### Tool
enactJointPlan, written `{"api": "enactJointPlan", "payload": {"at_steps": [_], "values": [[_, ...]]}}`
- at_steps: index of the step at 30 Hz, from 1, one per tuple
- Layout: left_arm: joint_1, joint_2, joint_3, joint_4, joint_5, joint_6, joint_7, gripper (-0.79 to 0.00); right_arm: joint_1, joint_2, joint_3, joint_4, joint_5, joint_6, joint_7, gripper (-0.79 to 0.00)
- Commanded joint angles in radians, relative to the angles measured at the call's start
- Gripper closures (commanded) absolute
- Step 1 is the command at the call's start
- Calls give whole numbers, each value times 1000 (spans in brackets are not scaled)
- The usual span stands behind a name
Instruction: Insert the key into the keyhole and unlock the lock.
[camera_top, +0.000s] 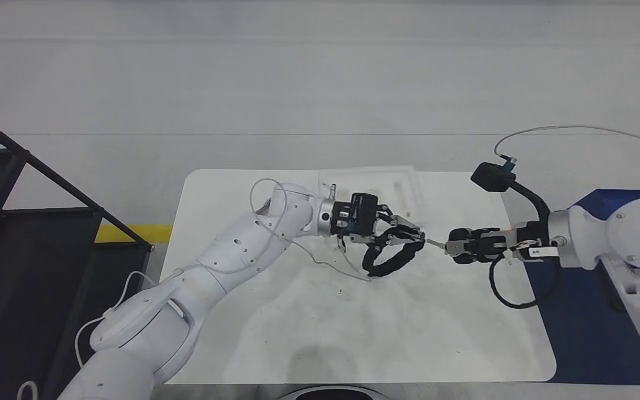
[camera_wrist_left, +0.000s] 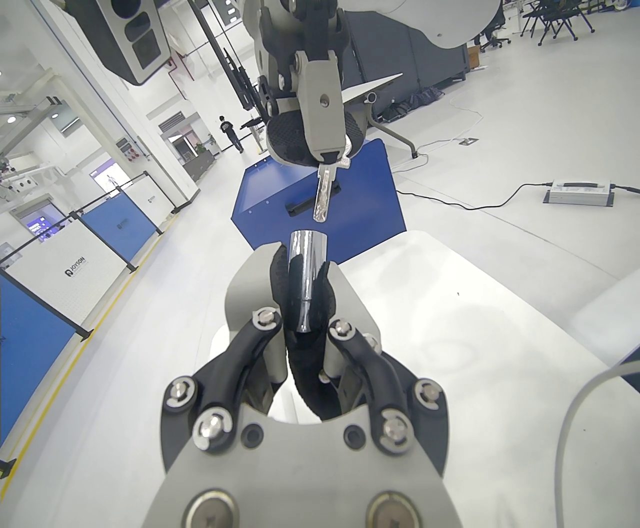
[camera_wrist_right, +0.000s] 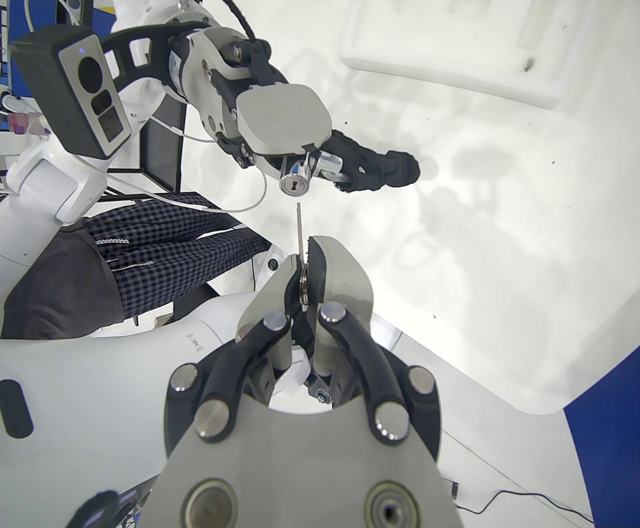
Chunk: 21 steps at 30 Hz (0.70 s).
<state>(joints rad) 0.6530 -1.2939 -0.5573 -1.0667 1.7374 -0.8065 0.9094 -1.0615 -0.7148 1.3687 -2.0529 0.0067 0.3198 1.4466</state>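
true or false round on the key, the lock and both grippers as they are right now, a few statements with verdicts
1. The right gripper is shut on the key. True.
2. The key is already inside the keyhole. False: its tip stops just short of the keyhole, with a gap showing.
3. The left gripper grips the lock by its chrome cylinder. True.
4. The lock lies on the table. False: the left gripper holds it up above the table.

Polished, mirror-glossy metal on the lock cylinder (camera_wrist_left: 304, 280); bright, smooth metal on the key (camera_wrist_left: 323, 192); rough black cloth-like sheath on the lock loop (camera_wrist_right: 375, 167); matt white table (camera_top: 300, 330).
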Motion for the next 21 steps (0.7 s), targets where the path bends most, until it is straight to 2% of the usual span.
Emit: {"api": "enactJointPlan", "payload": {"at_steps": [1, 21], "values": [[-1, -2, 2, 0, -1, -3, -2, 0, 5, 1, -5, 2, -2, 0, 1, 0], [-6, -14, 6, 22, -3, -19, -3, 0, 35, 7, -46, 19, -2, 9, -4, 0]]}}
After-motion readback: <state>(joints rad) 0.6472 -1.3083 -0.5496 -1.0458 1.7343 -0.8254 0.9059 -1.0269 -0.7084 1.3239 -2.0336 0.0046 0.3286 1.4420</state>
